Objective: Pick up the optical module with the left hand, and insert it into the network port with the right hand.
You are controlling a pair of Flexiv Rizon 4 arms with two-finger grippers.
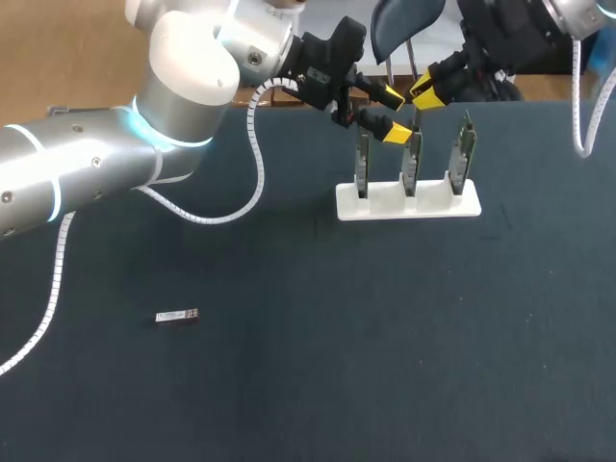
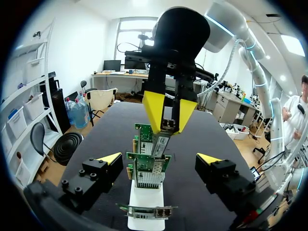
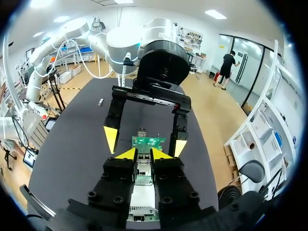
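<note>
My right gripper [image 1: 428, 93] comes in from the far right and is shut on a silver optical module [image 2: 160, 143], held upright just over the middle network card [image 1: 412, 159]. In the right wrist view the module [image 3: 143, 168] sits between the right gripper's [image 3: 144, 154] yellow tips, right above the green card [image 3: 149, 141]. My left gripper [image 1: 393, 114] hovers open at the left of the cards, with nothing between its fingers [image 2: 110, 159]. A second optical module [image 1: 177, 316] lies flat on the dark table at the near left.
Three network cards stand upright in a white slotted stand [image 1: 409, 204] at the far middle of the table. The left arm's white cable [image 1: 252, 154] loops down over the table in front of it.
</note>
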